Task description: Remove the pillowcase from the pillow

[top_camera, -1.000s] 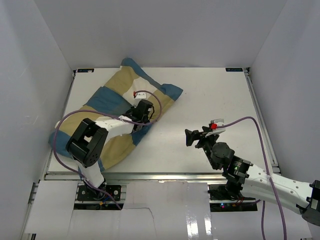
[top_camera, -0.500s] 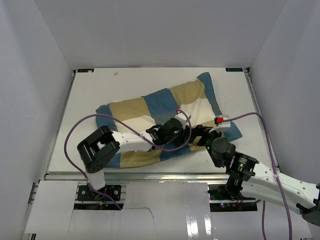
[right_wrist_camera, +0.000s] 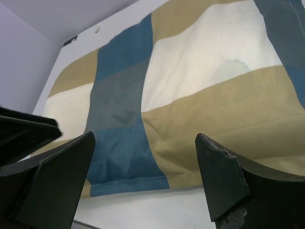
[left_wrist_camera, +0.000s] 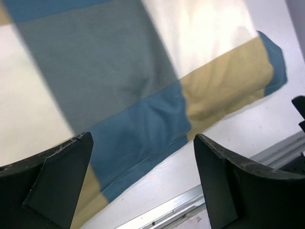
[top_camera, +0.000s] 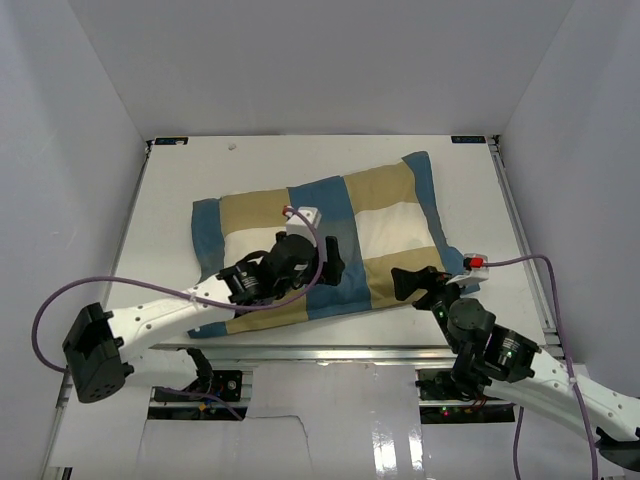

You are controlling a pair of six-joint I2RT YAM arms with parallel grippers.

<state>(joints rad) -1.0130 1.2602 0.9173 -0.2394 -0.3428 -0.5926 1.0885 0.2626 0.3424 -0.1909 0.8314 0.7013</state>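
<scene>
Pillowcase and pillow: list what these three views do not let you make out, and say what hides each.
Pillow: not seen in any view; the pillowcase covers whatever it holds.
Pillowcase opening: no view shows which edge is open.
Top view: the left gripper hides part of the cover's near middle.
Left wrist view: frame edges cut off most of the cover.
</scene>
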